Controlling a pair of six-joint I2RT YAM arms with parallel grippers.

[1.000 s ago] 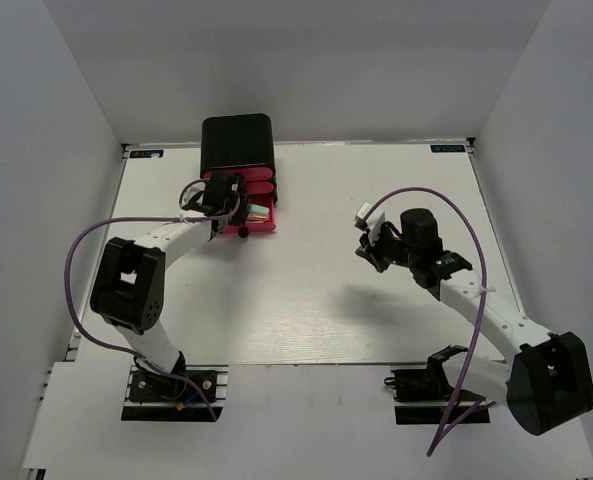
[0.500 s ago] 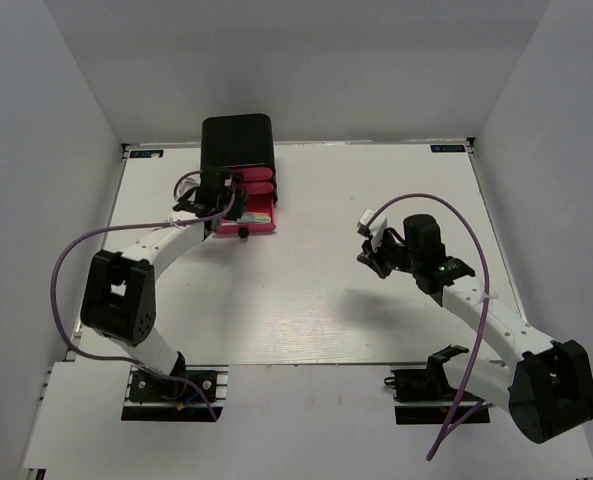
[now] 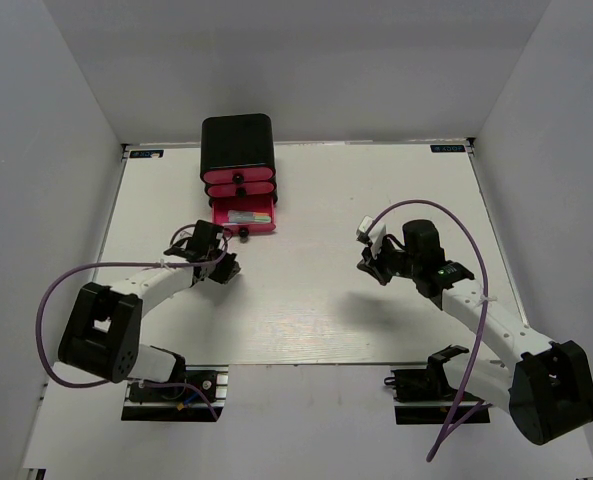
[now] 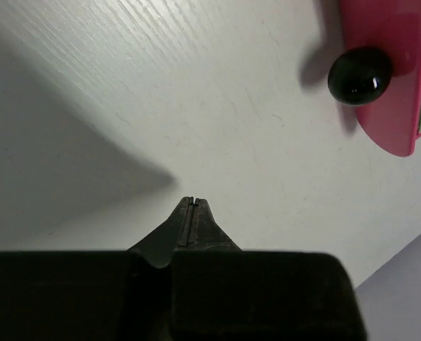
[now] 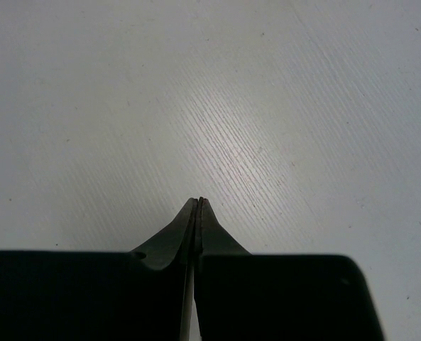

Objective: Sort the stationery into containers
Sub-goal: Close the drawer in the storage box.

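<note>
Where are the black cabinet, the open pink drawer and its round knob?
black cabinet [image 3: 238,138]: top external view, on its glossy top.
open pink drawer [image 3: 261,228]: top external view, on its front wall.
round knob [image 4: 359,75]: left wrist view, on the knob's middle.

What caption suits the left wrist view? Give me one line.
Left gripper shut and empty over the white table, near the pink drawer and its black knob.

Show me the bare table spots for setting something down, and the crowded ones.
Free: the wide table stretch between the left gripper and right gripper, and the far right corner. Crowded: in front of the black cabinet, where its open bottom drawer juts toward the left gripper.
</note>
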